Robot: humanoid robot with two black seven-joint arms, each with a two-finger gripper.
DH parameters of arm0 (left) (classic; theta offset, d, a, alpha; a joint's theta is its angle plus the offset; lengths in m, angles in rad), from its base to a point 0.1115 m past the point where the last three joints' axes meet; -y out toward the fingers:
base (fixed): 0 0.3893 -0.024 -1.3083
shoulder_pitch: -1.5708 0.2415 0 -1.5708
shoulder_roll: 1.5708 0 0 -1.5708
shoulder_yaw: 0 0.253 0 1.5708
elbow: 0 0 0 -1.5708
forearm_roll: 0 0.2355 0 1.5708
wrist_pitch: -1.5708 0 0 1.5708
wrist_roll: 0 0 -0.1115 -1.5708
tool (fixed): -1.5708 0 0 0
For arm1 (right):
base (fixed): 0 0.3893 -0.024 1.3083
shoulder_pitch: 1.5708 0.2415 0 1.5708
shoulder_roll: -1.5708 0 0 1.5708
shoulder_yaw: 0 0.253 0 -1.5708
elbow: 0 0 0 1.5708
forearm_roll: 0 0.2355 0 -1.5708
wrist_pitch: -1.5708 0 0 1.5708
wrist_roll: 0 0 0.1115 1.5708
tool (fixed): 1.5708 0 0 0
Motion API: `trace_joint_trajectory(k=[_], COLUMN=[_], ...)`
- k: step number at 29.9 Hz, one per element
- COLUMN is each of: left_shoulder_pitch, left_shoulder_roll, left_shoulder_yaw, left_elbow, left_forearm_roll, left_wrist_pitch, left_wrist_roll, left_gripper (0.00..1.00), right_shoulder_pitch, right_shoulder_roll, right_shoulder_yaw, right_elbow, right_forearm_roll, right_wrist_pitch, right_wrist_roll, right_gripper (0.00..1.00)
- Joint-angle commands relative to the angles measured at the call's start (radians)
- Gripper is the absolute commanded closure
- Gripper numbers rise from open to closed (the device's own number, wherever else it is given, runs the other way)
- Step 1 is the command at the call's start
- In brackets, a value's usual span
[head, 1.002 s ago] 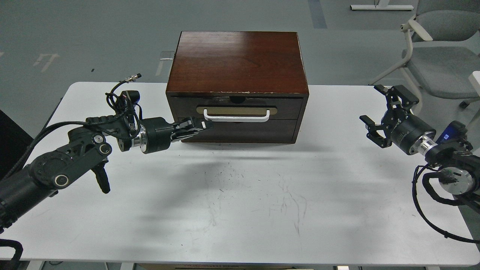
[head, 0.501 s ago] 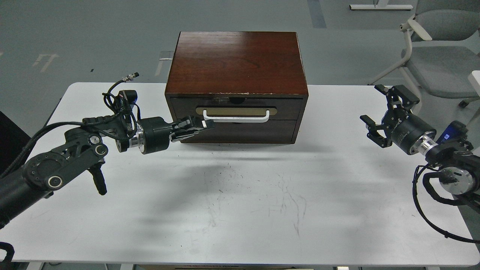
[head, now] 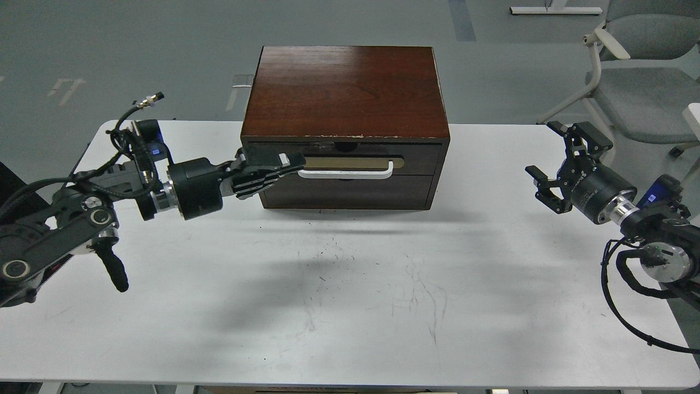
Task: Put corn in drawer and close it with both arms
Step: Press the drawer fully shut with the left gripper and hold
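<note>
Drawer (head: 344, 160), rigid wood, seated flush in cabinet (head: 344, 93); hold by stiff white bar handle (head: 350, 174) just beyond left gripper (head: 292, 162), fingers nearly together, empty; right gripper (head: 552, 164) spread, well apart; corn unseen.

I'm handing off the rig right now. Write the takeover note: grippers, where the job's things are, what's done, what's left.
Left gripper: fingers together at the left end of the drawer's white handle, nothing held.
Right gripper: open, empty, off to the cabinet's right.
Drawer: looks shut in the brown cabinet.
Corn: not visible, so I can't confirm it's inside.
Left: verify the corn, confirm the drawer is flush.
</note>
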Motion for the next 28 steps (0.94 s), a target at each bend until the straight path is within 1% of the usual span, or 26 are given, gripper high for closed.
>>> trace_joint_trajectory(k=[1, 3, 4, 6, 7, 9, 11, 16, 23, 28], left_shoulder_pitch=[0.058, 0.131, 0.15, 0.225, 0.225, 0.285, 0.319, 0.36, 0.391, 0.394], left_shoulder_roll=[0.015, 0.018, 0.018, 0.018, 0.018, 0.014, 0.011, 0.006, -0.008, -0.009], left_shoulder_yaw=[-0.069, -0.153, -0.174, -0.244, -0.244, -0.29, -0.309, -0.319, -0.321, -0.321], left_elbow=[0.012, 0.024, 0.027, 0.035, 0.035, 0.044, 0.05, 0.076, 0.116, 0.121], left_forearm_roll=[-0.108, -0.183, -0.201, -0.269, -0.27, -0.3, -0.3, -0.3, -0.3, -0.3], left_wrist_pitch=[0.0, 0.0, 0.0, 0.0, 0.0, 0.0, 0.0, 0.0, 0.0, 0.0], left_wrist_roll=[-0.002, -0.001, -0.001, 0.005, 0.006, 0.01, 0.01, 0.01, 0.009, 0.006], left_gripper=[0.0, 0.0, 0.0, 0.0, 0.0, 0.0, 0.0, 0.0, 0.0, 0.0], right_shoulder_pitch=[-0.002, -0.004, -0.004, -0.013, -0.013, -0.02, -0.024, -0.039, -0.054, -0.056], right_shoulder_roll=[0.005, 0.009, 0.009, 0.012, 0.012, 0.023, 0.044, 0.078, 0.08, 0.08], right_shoulder_yaw=[0.007, 0.015, 0.018, 0.029, 0.029, 0.038, 0.043, 0.089, 0.119, 0.119], right_elbow=[0.0, 0.0, 0.0, 0.0, 0.0, 0.0, 0.0, 0.0, 0.0, 0.003], right_forearm_roll=[0.0, 0.0, 0.0, 0.001, 0.002, 0.002, 0.002, 0.002, 0.002, 0.002], right_wrist_pitch=[-0.005, -0.006, -0.006, -0.009, -0.009, -0.026, -0.052, -0.103, -0.104, -0.103], right_wrist_roll=[0.0, 0.0, 0.0, 0.0, 0.0, 0.0, 0.0, 0.0, 0.0, 0.0], right_gripper=[0.0, 0.0, 0.0, 0.0, 0.0, 0.0, 0.0, 0.0, 0.0, 0.0])
